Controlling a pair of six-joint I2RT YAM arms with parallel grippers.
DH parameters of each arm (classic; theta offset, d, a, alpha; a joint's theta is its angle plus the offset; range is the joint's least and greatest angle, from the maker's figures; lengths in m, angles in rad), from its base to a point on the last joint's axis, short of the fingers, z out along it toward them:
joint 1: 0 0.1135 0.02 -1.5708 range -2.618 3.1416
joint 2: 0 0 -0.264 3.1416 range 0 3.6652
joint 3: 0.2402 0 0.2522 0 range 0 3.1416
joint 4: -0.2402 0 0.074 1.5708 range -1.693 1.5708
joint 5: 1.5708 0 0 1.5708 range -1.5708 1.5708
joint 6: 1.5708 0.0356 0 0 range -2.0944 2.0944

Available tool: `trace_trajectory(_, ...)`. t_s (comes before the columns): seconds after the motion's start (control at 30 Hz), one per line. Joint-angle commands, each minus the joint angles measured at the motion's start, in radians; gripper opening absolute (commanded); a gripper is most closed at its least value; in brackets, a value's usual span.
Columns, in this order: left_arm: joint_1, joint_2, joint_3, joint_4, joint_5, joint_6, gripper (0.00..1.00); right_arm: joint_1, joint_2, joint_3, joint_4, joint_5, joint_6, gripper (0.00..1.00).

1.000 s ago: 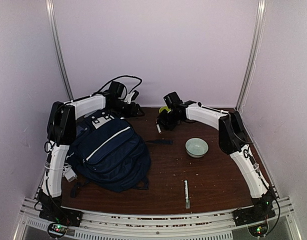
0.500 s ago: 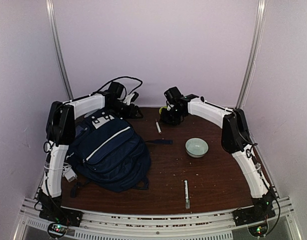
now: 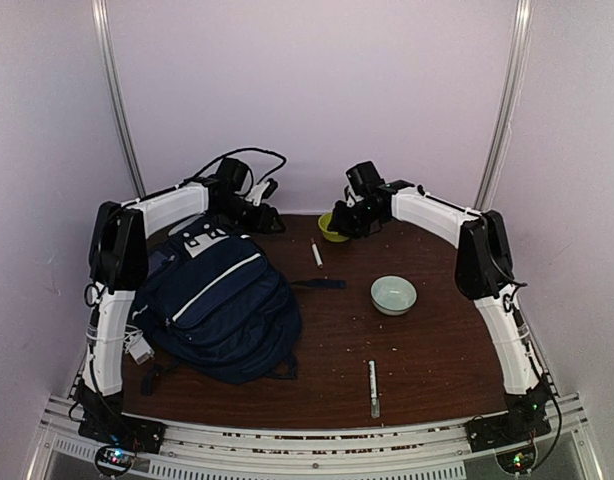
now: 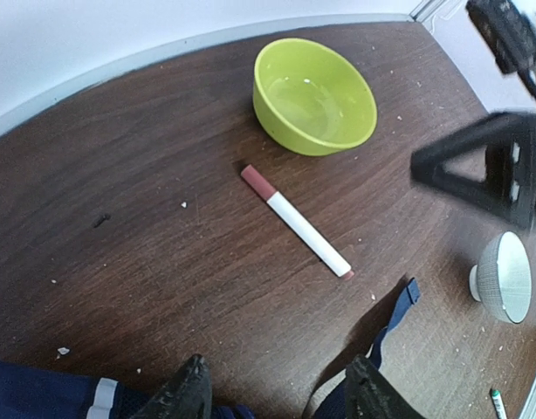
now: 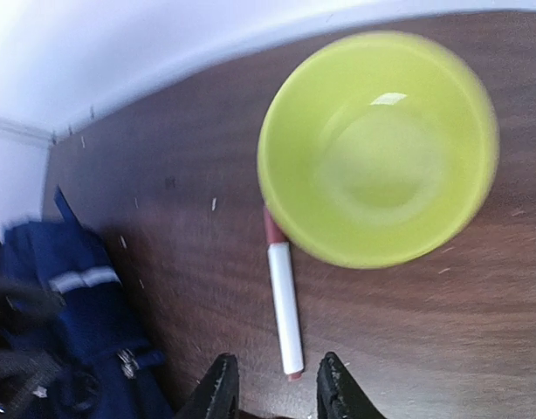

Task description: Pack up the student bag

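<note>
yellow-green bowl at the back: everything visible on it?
The yellow-green bowl is round, solid lime, smooth and glossy like plastic, with a thin plain rim. It stands upright and empty on the dark wooden table near the back wall. Only the table touches it: the red-capped marker lies just short of it, cap end nearest, and the right claw hangs clear of it.

The student bag [image 3: 222, 305] is navy blue with a white stripe. The lime-green bowl [image 4: 314, 96] sits by a white marker [image 4: 296, 221] with a reddish-brown cap. The table [image 3: 427, 350] is dark brown woodgrain.
</note>
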Motion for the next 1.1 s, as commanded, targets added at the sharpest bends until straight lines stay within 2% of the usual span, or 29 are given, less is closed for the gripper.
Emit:
trace_trajectory(0.0, -0.003, -0.07, -0.027, 0.03, -0.012, 0.007, 0.55, -0.097, -0.11, -0.075, 0.158, -0.016, 0.171, 0.31)
trace_trajectory(0.27, -0.004, -0.084, -0.059, 0.028, -0.017, 0.011, 0.56, -0.164, 0.012, -0.03, 0.282, -0.048, 0.373, 0.31)
trace_trajectory(0.47, -0.003, -0.083, -0.066, 0.019, -0.023, 0.025, 0.56, -0.199, 0.035, -0.054, 0.353, -0.018, 0.436, 0.29)
trace_trajectory(0.53, -0.003, -0.08, -0.066, 0.019, -0.023, 0.025, 0.56, -0.213, 0.042, -0.068, 0.38, -0.011, 0.48, 0.23)
trace_trajectory(0.63, -0.004, -0.069, -0.06, 0.022, -0.021, 0.023, 0.56, -0.223, 0.057, -0.132, 0.465, -0.009, 0.639, 0.01)
trace_trajectory(0.77, -0.003, -0.055, -0.046, 0.022, -0.009, 0.015, 0.56, -0.22, 0.115, -0.193, 0.672, -0.033, 0.888, 0.0)
trace_trajectory(0.93, -0.003, -0.058, -0.048, -0.005, -0.024, 0.042, 0.57, -0.222, 0.188, -0.082, 0.633, 0.005, 0.939, 0.0)
trace_trajectory(1.07, -0.004, -0.055, -0.053, -0.006, -0.026, 0.049, 0.58, -0.217, 0.247, 0.015, 0.593, -0.026, 0.97, 0.0)
